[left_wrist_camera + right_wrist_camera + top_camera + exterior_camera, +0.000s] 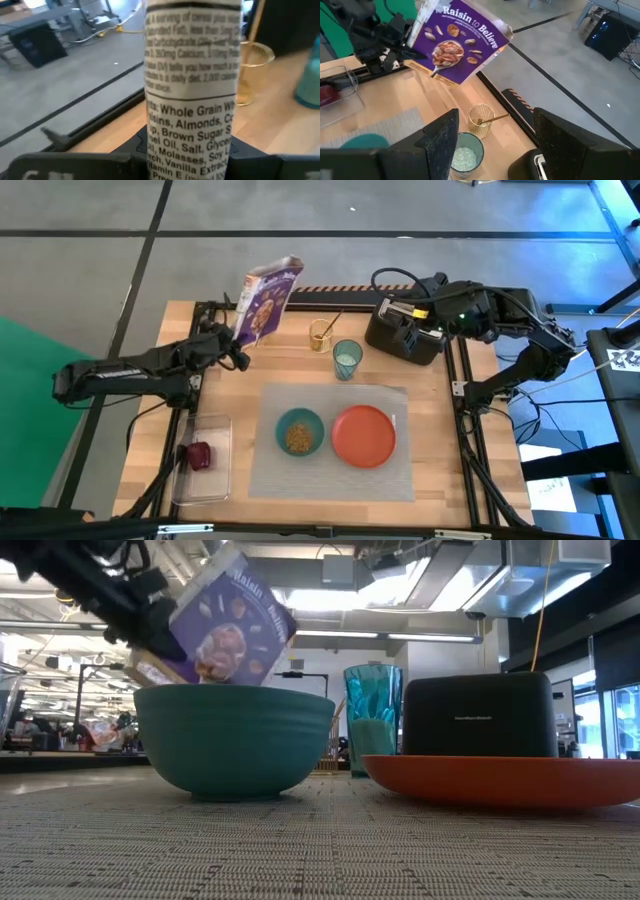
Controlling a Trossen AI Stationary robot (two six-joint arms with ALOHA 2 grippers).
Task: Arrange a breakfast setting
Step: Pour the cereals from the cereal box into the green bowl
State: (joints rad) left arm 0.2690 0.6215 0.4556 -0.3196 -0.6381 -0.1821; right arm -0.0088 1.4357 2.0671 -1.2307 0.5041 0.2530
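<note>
My left gripper (232,340) is shut on a purple cereal box (268,302) held up over the table's far left; the box also shows in the right wrist view (457,42). My right gripper (495,150) is open and empty above the black toaster (405,335). A teal bowl (299,431) with cereal in it and an orange-red plate (363,435) rest on the grey placemat (330,480). The teal cup (347,360) stands behind the mat. The gold spoon (330,323) stands in a gold wire holder (322,333). The bagel is out of view. My left gripper pinches the cereal box near its bottom end (415,50) between its two fingers, one on each broad face, with the narrow printed side panel (192,150) facing the wrist. The fingers come from the table's left. The box is lifted clear and tilted, its open top up and toward the far right.
A clear plastic tray (205,480) at the near left holds a small dark-red fruit (198,455). The toaster stands at the far right corner. Bare wood lies left of the mat and between the mat and the far edge.
</note>
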